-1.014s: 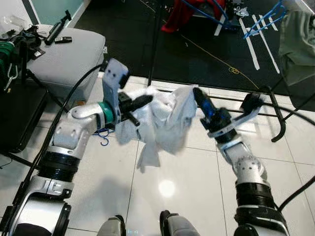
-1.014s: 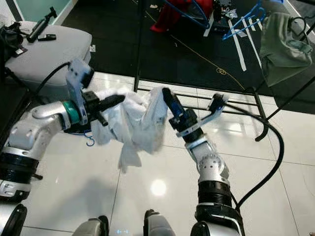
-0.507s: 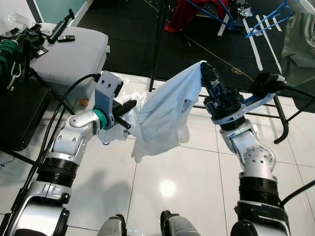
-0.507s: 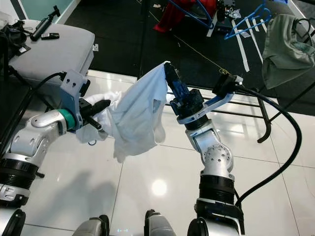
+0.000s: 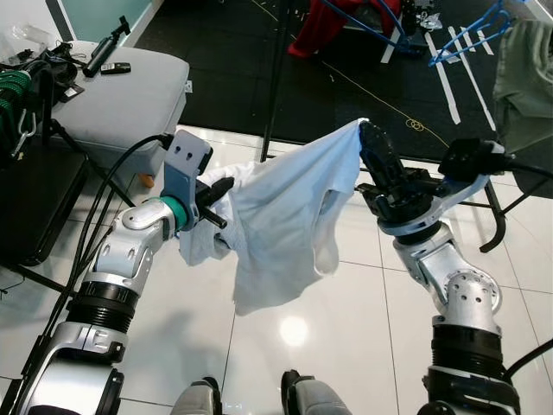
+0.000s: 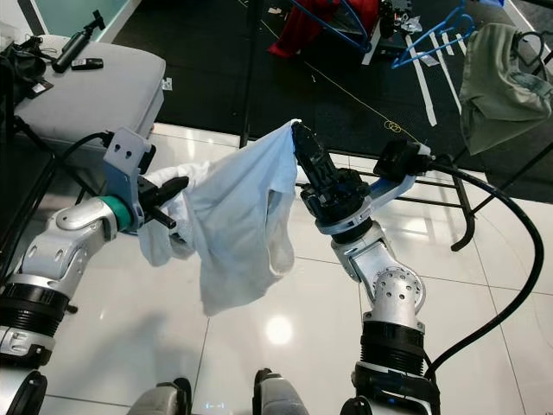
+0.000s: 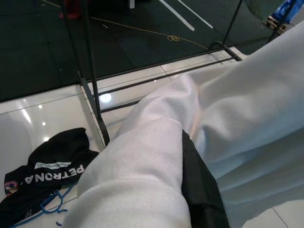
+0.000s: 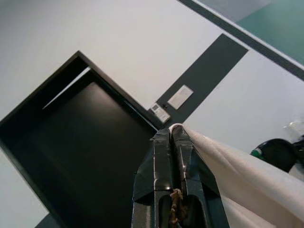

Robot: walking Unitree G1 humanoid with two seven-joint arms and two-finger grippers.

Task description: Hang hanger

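Observation:
A white shirt (image 5: 285, 216) hangs stretched between my two grippers above the tiled floor. My right gripper (image 5: 370, 138) is raised and shut on the shirt's upper edge; the right wrist view shows its fingertips (image 8: 170, 135) pressed together on the cloth. At the shirt's other end, my left gripper (image 5: 216, 203) is lower, shut on it, with bunched cloth wrapped around the fingers (image 7: 199, 190). A blue hanger (image 7: 47, 211) lies on the floor under a black garment (image 7: 45, 166). More blue hangers (image 5: 471, 35) hang above the dark mat far ahead.
A black rack pole (image 5: 275, 78) rises just beyond the shirt, with its base bars (image 5: 467, 186) on the tiles at right. A grey ottoman (image 5: 121, 95) stands at left. A red garment (image 5: 333, 22) and a green garment (image 5: 523, 78) lie farther off.
My right gripper has lifted the shirt's edge up and to the right, so the crumpled shirt now hangs spread out. The left gripper has drawn back slightly to the left.

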